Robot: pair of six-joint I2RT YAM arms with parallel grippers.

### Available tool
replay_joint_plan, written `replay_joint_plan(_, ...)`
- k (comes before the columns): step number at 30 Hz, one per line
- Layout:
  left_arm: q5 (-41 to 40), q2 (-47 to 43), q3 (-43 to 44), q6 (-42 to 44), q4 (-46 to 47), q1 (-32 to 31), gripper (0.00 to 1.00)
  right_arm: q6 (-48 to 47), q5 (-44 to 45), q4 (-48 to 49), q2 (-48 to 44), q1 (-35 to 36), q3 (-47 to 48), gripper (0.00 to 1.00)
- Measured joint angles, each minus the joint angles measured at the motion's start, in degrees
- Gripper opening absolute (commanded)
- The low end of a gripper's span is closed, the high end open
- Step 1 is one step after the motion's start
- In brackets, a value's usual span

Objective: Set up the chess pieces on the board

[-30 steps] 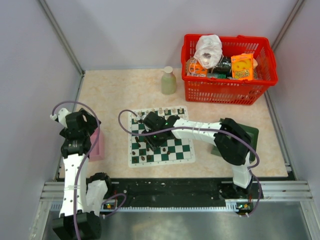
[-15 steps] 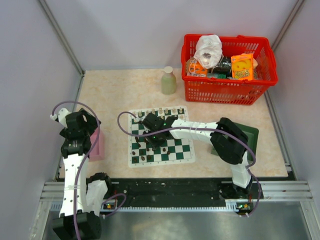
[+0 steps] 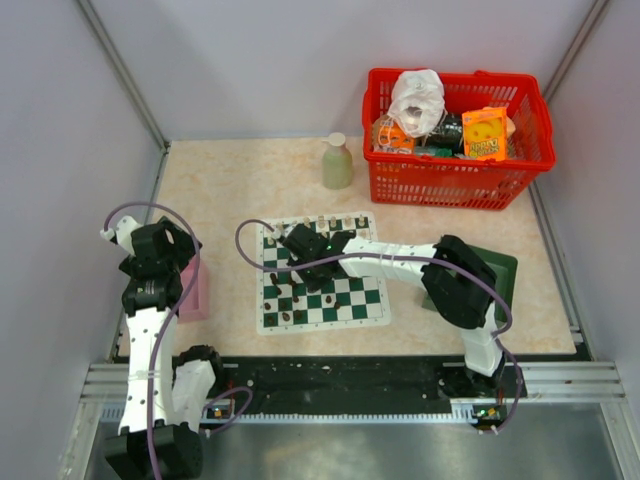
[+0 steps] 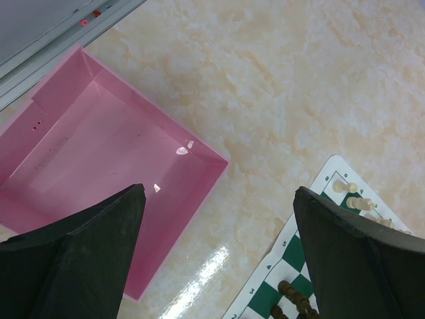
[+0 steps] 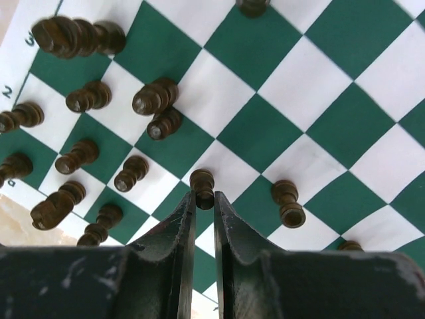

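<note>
Marbled tabletop (image 3: 250,175) holds the board (image 3: 365,300), right gripper (image 5: 203,198) pinching a dark piece (image 5: 202,181) there, left gripper (image 4: 219,191) spread above a pink tray (image 4: 99,153).

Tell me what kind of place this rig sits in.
Likely a lab test cell: plain panel walls on metal framing, robot arms bolted to a rail at the table edge, and staged props like the red basket and chess board.

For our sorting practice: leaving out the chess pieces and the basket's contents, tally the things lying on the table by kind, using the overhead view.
Trays: 2 (pink tray, dark green tray)
Red basket: 1
Bottle: 1
Chessboard: 1
Total: 5
</note>
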Motion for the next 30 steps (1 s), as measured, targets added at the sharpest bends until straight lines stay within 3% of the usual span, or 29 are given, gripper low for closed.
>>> replay_joint_plan(30, -0.1, 0.9, 0.0, 0.6, 0.0, 0.0, 0.99, -0.5, 1.7, -1.8, 2.7, 0.0, 3.4, 0.30)
